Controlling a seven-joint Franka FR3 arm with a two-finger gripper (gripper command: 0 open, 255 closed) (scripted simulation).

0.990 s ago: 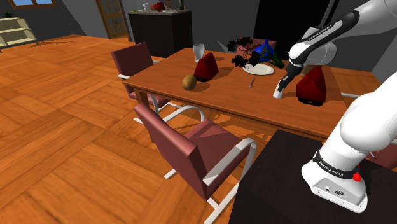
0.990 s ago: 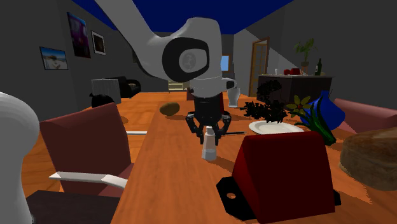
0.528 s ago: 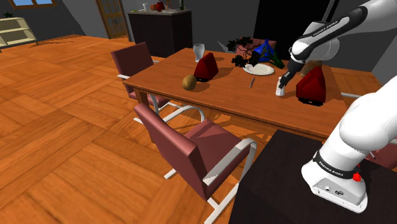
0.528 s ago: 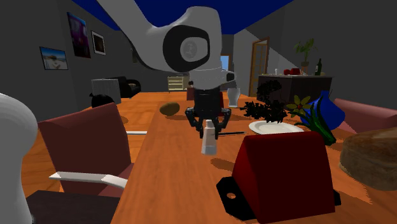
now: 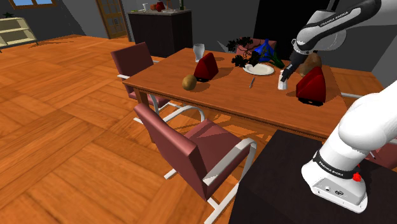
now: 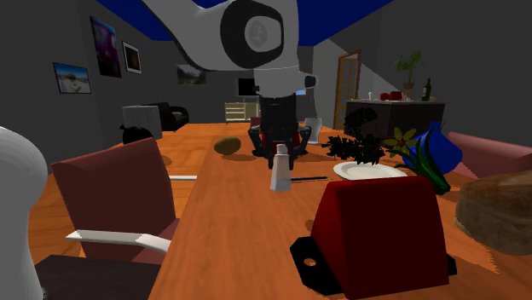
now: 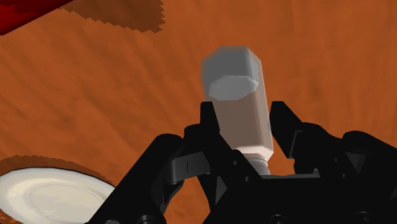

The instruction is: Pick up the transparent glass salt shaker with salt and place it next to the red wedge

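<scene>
Wooden bench (image 5: 216,95) is carrying a red wedge (image 5: 312,86). Near it, the jaws are clasping a pale salt shaker (image 7: 238,102), holding it above the boards beside a white plate (image 5: 259,70).

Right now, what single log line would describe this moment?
end effector: shut on salt shaker | salt shaker: upright, clear of table | red wedge: nearby | placed: not yet
</scene>
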